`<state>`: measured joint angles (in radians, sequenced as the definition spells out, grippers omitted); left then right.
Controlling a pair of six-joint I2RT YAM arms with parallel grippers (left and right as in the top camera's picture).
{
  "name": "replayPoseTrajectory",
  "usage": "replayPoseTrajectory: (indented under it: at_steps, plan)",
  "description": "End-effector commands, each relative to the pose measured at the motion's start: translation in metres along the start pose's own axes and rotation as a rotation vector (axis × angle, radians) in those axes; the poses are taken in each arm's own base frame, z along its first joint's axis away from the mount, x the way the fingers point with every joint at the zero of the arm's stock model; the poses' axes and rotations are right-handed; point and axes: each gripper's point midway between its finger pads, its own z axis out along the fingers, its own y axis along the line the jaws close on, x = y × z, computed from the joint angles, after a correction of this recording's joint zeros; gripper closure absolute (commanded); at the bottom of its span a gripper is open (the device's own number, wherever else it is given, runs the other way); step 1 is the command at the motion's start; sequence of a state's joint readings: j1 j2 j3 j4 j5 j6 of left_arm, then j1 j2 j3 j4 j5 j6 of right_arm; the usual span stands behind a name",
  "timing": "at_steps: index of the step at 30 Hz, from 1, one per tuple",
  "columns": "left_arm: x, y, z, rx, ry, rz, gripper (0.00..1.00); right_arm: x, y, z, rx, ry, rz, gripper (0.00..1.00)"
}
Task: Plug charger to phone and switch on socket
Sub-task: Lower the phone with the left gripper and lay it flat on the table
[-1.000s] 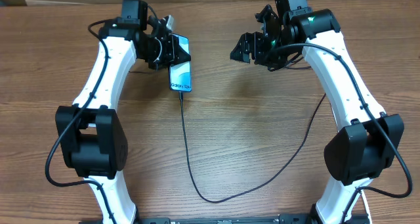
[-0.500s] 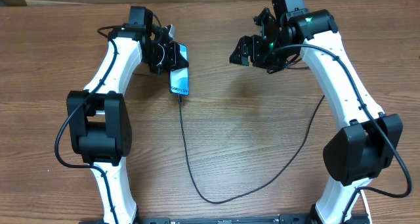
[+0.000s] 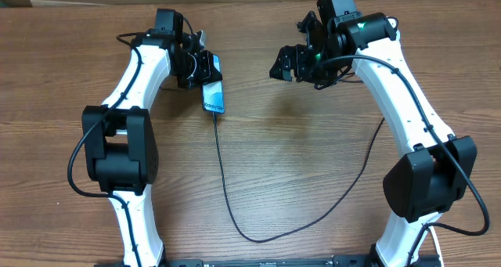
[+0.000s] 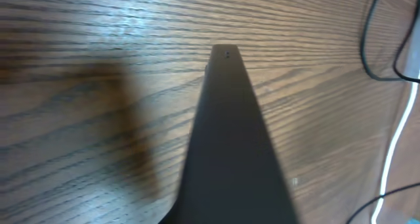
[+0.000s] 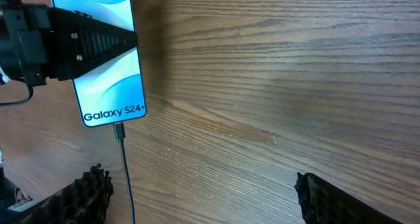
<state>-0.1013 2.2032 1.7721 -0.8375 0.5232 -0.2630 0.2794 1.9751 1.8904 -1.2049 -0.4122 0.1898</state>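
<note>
On the far left, the left arm (image 3: 139, 77) bends up over the brown wooden table (image 3: 297, 157). At its far end the left gripper (image 3: 203, 70) is squeezed tight on the phone (image 3: 214, 99), and it pinches the phone near the top end. The phone's blue screen is lit and faces up. I cannot tell if the phone rests on the wood or is lifted a little. From the left wrist camera the phone is only a dark thin shape in the middle, with wood under it. Some thin black wires (image 4: 371, 46) and a white wire (image 4: 394, 138) show at the right edge there. The charger (image 3: 220, 161) is next. Its small black tip (image 5: 119, 131) sits in the bottom edge of the phone, just under the black words. Its thin black cable runs to the near side of the table and makes a big curve. Then it climbs back up to the right and goes behind the right arm (image 3: 403, 95). The right gripper (image 3: 288, 63) hangs over bare wood, well apart from the phone. Its jaws are spread wide and hold nothing. From the right wrist camera its two bumpy black fingers (image 5: 88, 191) sit in the bottom corners.
</note>
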Motion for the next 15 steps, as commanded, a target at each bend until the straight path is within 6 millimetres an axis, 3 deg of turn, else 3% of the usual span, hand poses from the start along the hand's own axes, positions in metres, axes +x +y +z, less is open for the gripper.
replayPoseTrajectory:
  at_steps: [1,5,11,15]
  plan:
    - [-0.006,-0.007,0.001,-0.008,-0.021,0.012,0.96,-0.003,0.002,-0.002,0.004,-0.013,-0.013,0.1]
    - [-0.007,-0.008,0.005,-0.005,-0.026,0.012,0.96,-0.003,0.002,-0.002,0.004,-0.013,-0.014,0.09]
    - [0.004,0.006,0.034,-0.006,0.041,-0.05,0.96,-0.003,0.002,-0.002,0.004,-0.014,-0.014,0.09]
    - [0.009,0.007,0.041,0.016,0.065,-0.06,0.96,-0.004,0.0,-0.002,0.016,-0.016,-0.013,0.09]
